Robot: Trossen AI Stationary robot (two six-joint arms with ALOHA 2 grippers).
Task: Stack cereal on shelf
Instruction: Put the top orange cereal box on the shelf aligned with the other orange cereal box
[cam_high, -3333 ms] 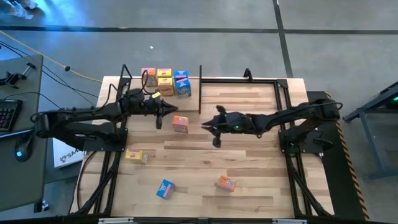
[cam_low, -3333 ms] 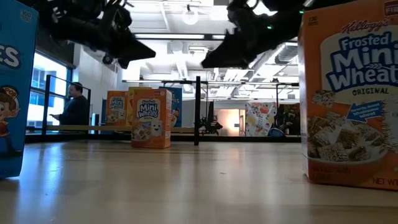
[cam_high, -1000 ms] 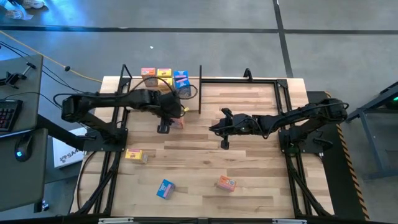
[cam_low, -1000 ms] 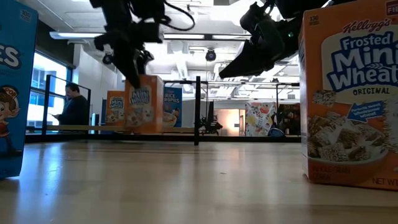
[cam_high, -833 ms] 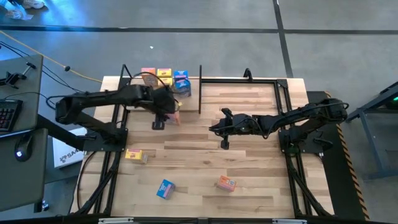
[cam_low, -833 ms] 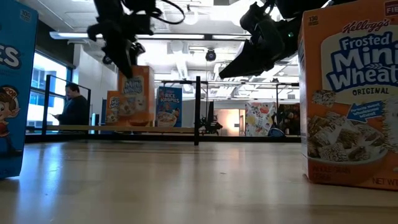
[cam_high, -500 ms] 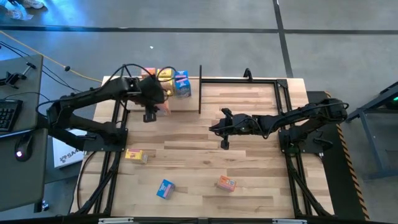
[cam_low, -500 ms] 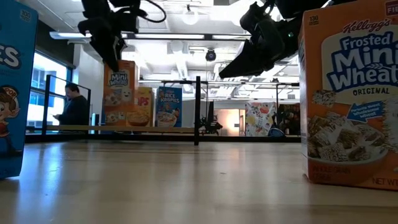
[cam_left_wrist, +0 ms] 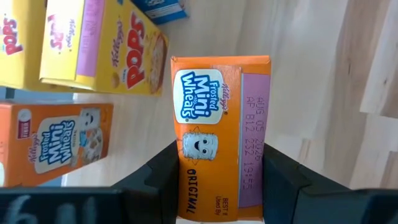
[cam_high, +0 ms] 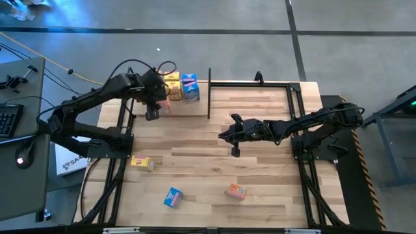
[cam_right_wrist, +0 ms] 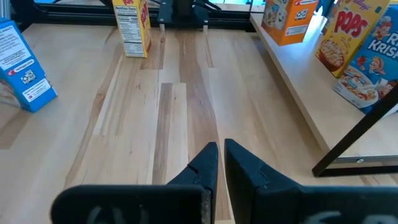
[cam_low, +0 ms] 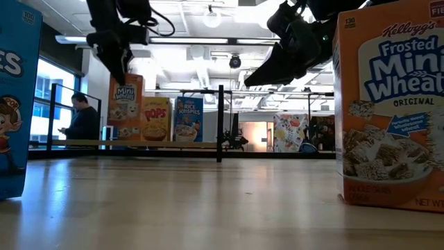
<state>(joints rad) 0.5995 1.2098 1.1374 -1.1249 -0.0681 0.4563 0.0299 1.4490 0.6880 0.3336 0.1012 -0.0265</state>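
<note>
The surface [cam_high: 260, 162] is a striped butcher-block top of pale wood planks, mounted on a black tube frame. It stands on a grey concrete floor [cam_high: 338, 39] crossed by dark seam lines. A yellow cable [cam_high: 78, 73] runs across the floor toward the surface. To one side, a grey desk [cam_high: 19, 110] carries a black keyboard [cam_high: 6, 120] and a mouse [cam_high: 25, 158].

In the low view, the room behind is an open industrial hall. The ceiling [cam_low: 208, 48] is white with exposed ducts and bright strip lights. A large window [cam_low: 52, 97] admits daylight. A person [cam_low: 82, 121] stands near the window.
</note>
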